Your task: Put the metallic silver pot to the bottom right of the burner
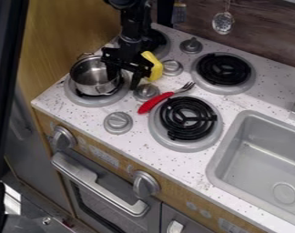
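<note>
Pot (95,76): shiny smooth metal. Burner coils (187,117): matt black. Fork (168,97): glossy red plastic-looking handle, metal tines. Worktop (83,122): speckled, smooth. Sink (265,157): matt grey. Cabinet front (180,191): wood-look.

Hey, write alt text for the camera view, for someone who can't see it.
A silver pot sits on the front left burner of a four-burner toy stove, the robot's black pincer at its right rim, a yellow thing beside the pincer. A red-handled fork lies by the front right burner; a gray sink is at right.
</note>
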